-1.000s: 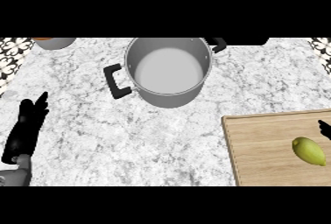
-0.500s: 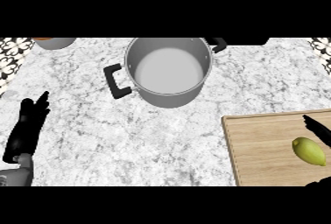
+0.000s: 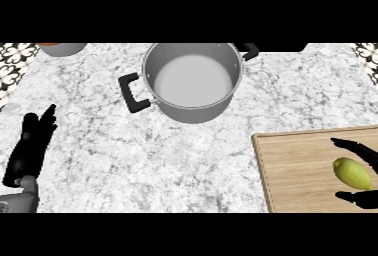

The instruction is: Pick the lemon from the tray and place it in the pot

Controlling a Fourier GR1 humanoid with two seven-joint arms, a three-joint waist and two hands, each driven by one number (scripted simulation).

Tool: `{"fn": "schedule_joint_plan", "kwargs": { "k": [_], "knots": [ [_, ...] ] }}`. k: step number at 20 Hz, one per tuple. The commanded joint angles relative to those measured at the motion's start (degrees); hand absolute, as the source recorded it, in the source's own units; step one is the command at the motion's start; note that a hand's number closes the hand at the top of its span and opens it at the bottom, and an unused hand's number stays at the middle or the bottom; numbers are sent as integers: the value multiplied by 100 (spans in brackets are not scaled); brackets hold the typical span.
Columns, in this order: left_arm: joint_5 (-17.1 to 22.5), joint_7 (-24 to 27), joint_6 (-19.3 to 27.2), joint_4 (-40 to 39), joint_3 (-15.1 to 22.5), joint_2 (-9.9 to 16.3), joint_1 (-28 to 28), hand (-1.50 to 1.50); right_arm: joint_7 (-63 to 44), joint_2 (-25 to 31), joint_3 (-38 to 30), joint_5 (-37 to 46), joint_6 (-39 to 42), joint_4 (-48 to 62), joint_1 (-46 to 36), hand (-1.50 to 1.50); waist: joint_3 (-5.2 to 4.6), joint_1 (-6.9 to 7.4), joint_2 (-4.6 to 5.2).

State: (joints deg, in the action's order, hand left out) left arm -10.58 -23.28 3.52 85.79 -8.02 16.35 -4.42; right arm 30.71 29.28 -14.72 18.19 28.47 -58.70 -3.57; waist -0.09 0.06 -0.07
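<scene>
A yellow-green lemon [image 3: 352, 173] lies on the wooden tray [image 3: 295, 170] at the right edge of the head view. My right hand [image 3: 359, 149] comes in from the right edge, open, with fingers just beyond the lemon and the thumb on its near side, not closed on it. The grey pot [image 3: 193, 80] with black handles stands at the top centre, nothing inside it. My left hand [image 3: 31, 147] rests open at the left edge, fingers pointing up.
A small bowl [image 3: 61, 48] shows partly at the top left corner. Patterned tiles [image 3: 15, 62] border the marble counter at the left and top right. Bare marble [image 3: 170, 160] lies between the tray and the pot.
My right hand has moved further in from the right edge, and its fingers and thumb now bracket the lemon. The lemon, pot and left hand have not moved.
</scene>
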Motion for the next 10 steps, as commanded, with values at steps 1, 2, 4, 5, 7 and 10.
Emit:
{"fn": "schedule_joint_plan", "kwargs": {
  "k": [1,2,4,5,7,10],
  "knots": [
    [-40,6,-99,-28,-98,-41,55,0,397,-18,-51,8,87,-76,288,150,9,-12,4],
    [-97,49,-102,-141,-84,6,-132,0,342,-254,-21,130,-380,33,20,150,10,-8,7],
    [61,288,-221,-435,-269,108,-96,0,589,-300,-73,291,-815,219,-77,150,11,2,12],
    [1,-181,-222,-100,-177,85,-241,0,436,-253,-143,178,-721,-256,151,150,9,-16,4],
    [-114,-31,-60,-48,-99,-103,-86,0,398,-180,-233,167,-774,-437,233,150,9,-16,1],
    [-74,348,-175,-254,-221,-34,60,0,803,-10,-417,196,-955,-21,75,150,9,-10,4]
  ]
}}
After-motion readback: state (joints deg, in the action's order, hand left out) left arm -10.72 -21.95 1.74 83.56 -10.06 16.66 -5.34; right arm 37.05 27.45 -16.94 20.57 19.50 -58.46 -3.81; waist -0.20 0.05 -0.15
